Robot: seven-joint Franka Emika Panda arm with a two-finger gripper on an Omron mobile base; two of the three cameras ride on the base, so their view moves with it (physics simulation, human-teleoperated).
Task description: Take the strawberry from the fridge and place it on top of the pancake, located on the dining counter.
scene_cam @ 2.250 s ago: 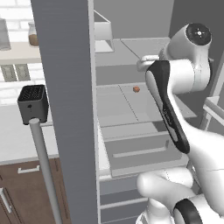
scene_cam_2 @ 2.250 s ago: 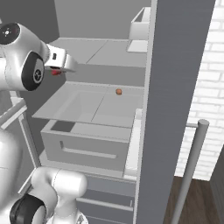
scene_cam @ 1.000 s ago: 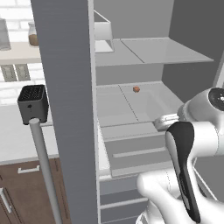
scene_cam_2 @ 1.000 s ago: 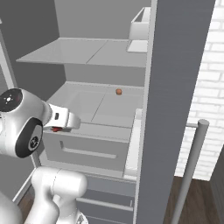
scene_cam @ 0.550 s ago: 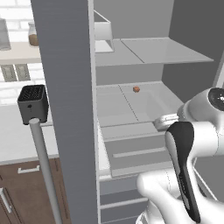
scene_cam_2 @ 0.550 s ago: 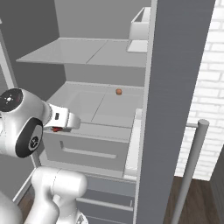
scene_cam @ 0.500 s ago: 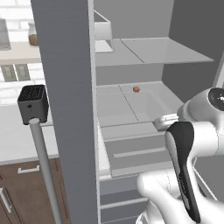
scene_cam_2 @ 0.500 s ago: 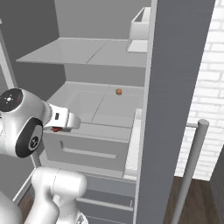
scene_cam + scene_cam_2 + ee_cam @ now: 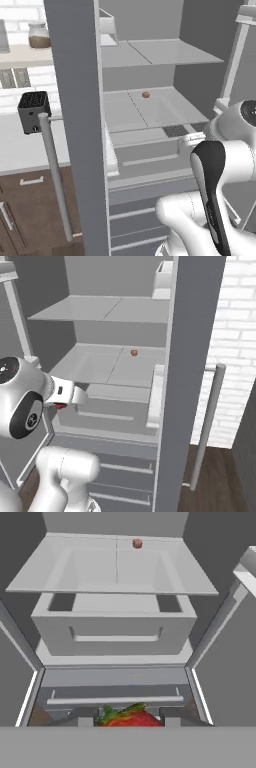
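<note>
Since 2.2 s ago the arm has dropped clear of the fridge (image 9: pixel 150 65) — jaws clamped on the strawberry (image 9: pixel 131 717), fetching done, pancake placement left.

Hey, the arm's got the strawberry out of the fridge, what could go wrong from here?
1. The strawberry sits between the jaws of the gripper with its leafy end sticking out; a fast swing might shake it loose.
2. The fridge doors stand open on both sides of the arm; turning away could clip the door or its bar handle.
3. A small round brownish item remains on the shelf; it might be mistaken for the target.
</note>
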